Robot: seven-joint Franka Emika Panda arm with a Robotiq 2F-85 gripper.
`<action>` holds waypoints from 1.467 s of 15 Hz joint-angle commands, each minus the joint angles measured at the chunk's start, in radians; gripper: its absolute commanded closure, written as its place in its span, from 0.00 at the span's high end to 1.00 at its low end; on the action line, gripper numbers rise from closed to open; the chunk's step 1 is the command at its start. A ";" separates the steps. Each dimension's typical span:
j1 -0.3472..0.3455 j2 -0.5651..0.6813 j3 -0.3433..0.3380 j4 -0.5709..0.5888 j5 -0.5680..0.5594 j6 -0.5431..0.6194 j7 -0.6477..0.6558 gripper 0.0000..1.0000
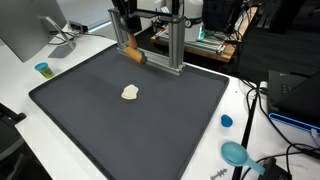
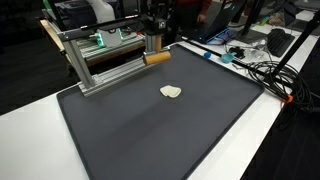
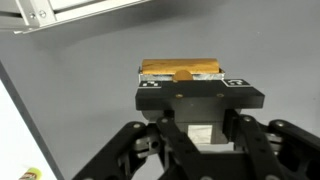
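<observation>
Wooden roller (image 3: 180,69): clamped between my fingers, lying crosswise.
Gripper (image 2: 152,52): pointing down, closed halfway on the roller.
Aluminium frame (image 2: 100,62): just beside me.
Dark mat (image 1: 100,115): beneath me, spread across the white table (image 1: 20,75).
Pale lump (image 1: 130,92): on the mat, apart from me.

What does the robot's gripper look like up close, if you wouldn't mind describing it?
The gripper is matt black, with a blocky body and angular linked bars spreading out from it. Two small white square markers with dark patterns sit at the body's upper corners, and a pale label sits lower down. No cable shows on it in the wrist view.
</observation>
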 commanded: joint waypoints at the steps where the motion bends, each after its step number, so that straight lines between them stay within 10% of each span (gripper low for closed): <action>1: 0.010 -0.253 0.035 -0.170 -0.091 0.024 0.168 0.22; 4: 0.014 -0.427 0.085 -0.289 -0.095 0.009 0.190 0.22; 5: -0.002 -0.285 0.069 -0.170 -0.070 -0.009 0.146 0.47; 7: -0.003 -0.377 0.095 -0.241 -0.068 -0.008 0.161 0.47; 8: 0.011 -0.396 0.088 -0.275 -0.040 0.024 0.135 0.22; 22: 0.001 -0.602 -0.026 -0.554 -0.002 0.117 -0.184 0.22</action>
